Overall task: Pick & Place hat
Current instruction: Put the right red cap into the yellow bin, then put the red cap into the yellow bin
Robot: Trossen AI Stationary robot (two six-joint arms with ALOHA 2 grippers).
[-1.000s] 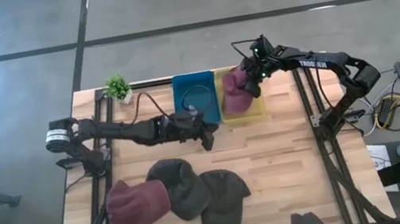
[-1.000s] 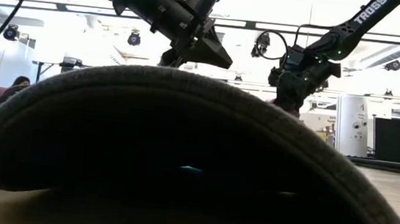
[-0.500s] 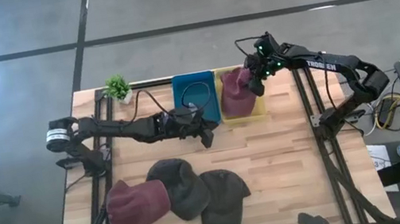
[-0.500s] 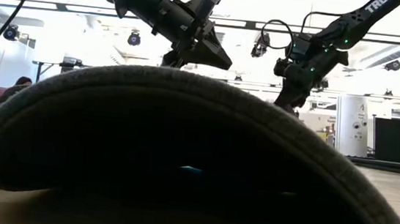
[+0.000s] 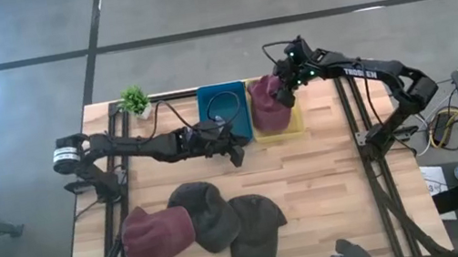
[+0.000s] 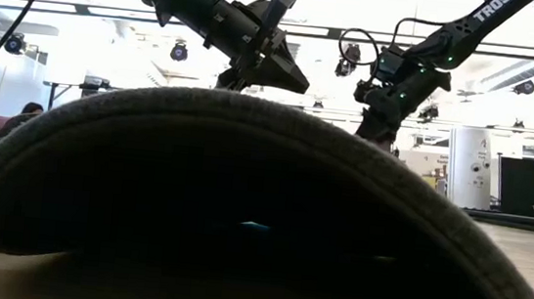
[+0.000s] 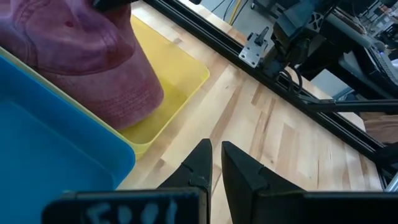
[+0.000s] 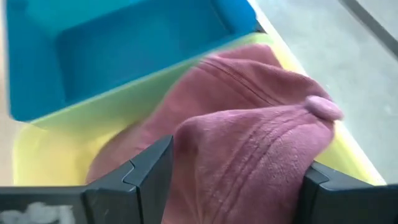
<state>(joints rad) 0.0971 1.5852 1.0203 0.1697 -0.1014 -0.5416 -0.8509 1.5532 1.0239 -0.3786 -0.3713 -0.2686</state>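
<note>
Bins at 12 o'clock on the desk (image 5: 330, 186): blue bin (image 5: 224, 114) holds no hat; yellow bin (image 5: 278, 125) beside it holds the maroon hat (image 5: 268, 109), crown bunched up. Right gripper (image 5: 283, 94) over the yellow bin, jaws half open around the hat's crown. Left gripper (image 5: 236, 155) at the blue bin's 6 o'clock edge, jaws nearly together, empty. Three more hats (image 5: 200, 225) lie at 7 o'clock. Versus 0.5 s ago: right gripper rose slightly; left arm unchanged.
</note>
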